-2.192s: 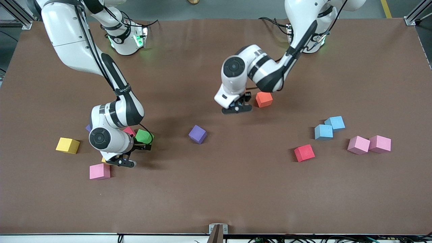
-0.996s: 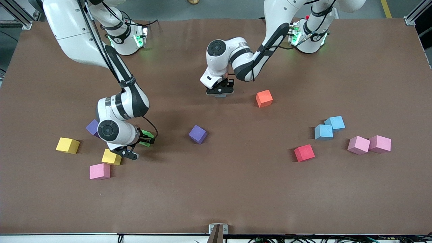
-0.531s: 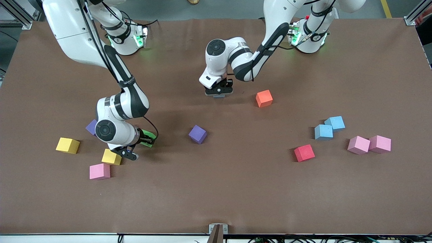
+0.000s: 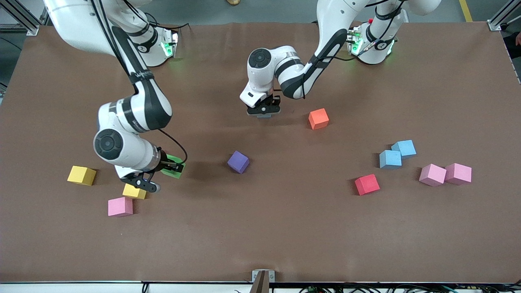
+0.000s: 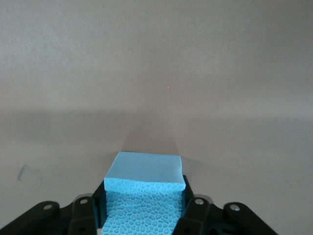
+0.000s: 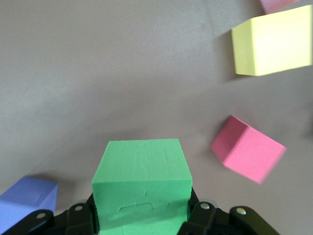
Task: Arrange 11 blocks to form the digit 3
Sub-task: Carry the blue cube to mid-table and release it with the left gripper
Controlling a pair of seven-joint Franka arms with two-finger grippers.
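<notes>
1. Two grippers, both loaded. Left gripper point(image 4: 264, 110) clamps a light blue block point(image 5: 144, 188) low over bare table point(image 4: 260, 228), the orange block point(image 4: 318, 119) at its 3 o'clock in the front view.
2. Right gripper point(image 4: 159, 176) clamps the green block point(image 6: 142, 183) above a cluster: yellow block point(image 4: 134, 191) at 7 o'clock, pink block point(image 4: 120, 206) lower.
3. Purple block point(image 4: 238, 161) lies between the two grippers.
4. Digit 3: not begun; no cubes aligned. The left arm seems nearer the open centre for the first placement.
</notes>
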